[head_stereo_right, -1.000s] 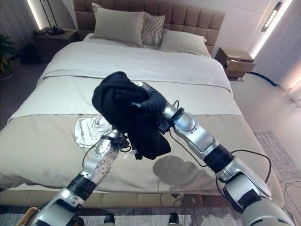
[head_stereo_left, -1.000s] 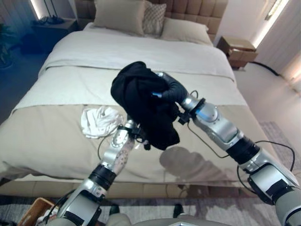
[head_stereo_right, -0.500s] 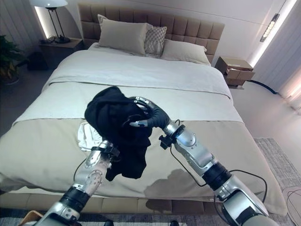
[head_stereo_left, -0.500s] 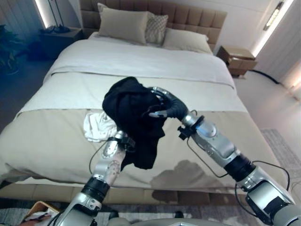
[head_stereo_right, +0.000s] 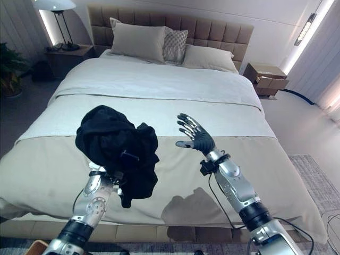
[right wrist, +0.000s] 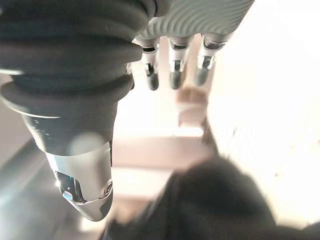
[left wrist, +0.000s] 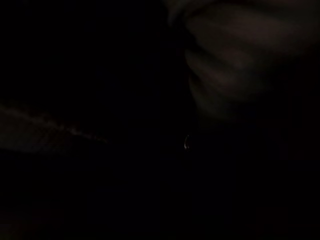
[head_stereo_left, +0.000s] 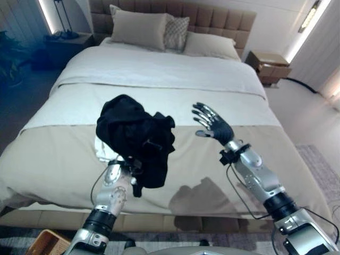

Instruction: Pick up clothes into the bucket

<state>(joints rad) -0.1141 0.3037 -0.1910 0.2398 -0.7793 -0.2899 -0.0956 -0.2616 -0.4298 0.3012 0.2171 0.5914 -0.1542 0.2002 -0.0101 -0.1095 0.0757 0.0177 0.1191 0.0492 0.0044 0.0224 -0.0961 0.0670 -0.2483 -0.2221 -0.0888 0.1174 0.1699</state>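
The bundled black cloth garment [head_stereo_left: 135,139] is draped over the left hand [head_stereo_right: 101,178], held up above the beige bed cover [head_stereo_left: 53,154]; whether its fingers are closed cannot be told. The right hand [head_stereo_left: 212,123], at three o'clock of the bundle, is clear with fingers spread. The woven basket bucket [head_stereo_left: 45,243] sits at seven o'clock, so the garment should probably be carried low and released directly above it.
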